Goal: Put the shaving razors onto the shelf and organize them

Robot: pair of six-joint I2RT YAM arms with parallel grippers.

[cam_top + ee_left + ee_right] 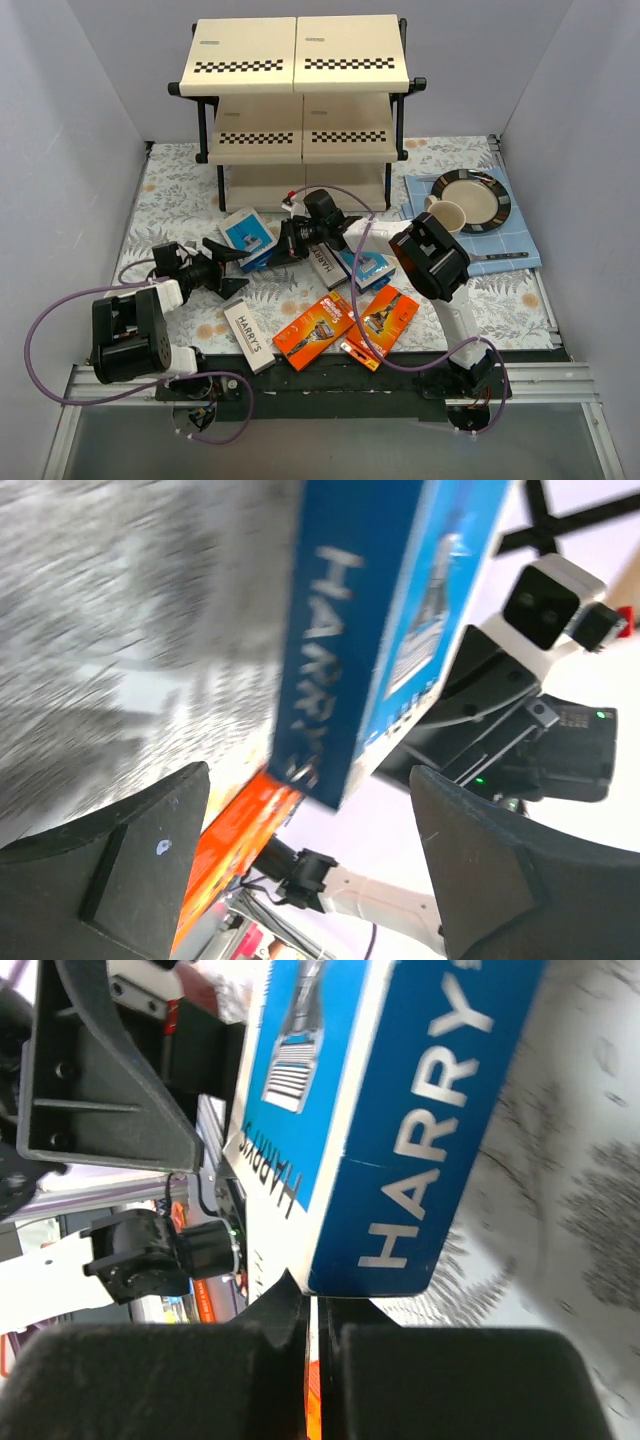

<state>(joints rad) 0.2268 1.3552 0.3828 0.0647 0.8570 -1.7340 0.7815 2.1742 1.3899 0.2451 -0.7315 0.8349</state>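
Right gripper (312,1310) closed on nothing, its fingertips against an edge of the blue-and-white Harry's box (248,237). Left gripper (231,267) spread wide at the box's 7 o'clock, gripping nothing. Box is off the shelf (250,45), at its 7 o'clock.

Between the black left fingers (130,870): blue-and-white box (340,630), white HARRY'S lettering on its dark blue side. Orange card (235,840) shows just beside one finger. Beyond the fingertips, cloth (120,630) carries a grey leaf print.
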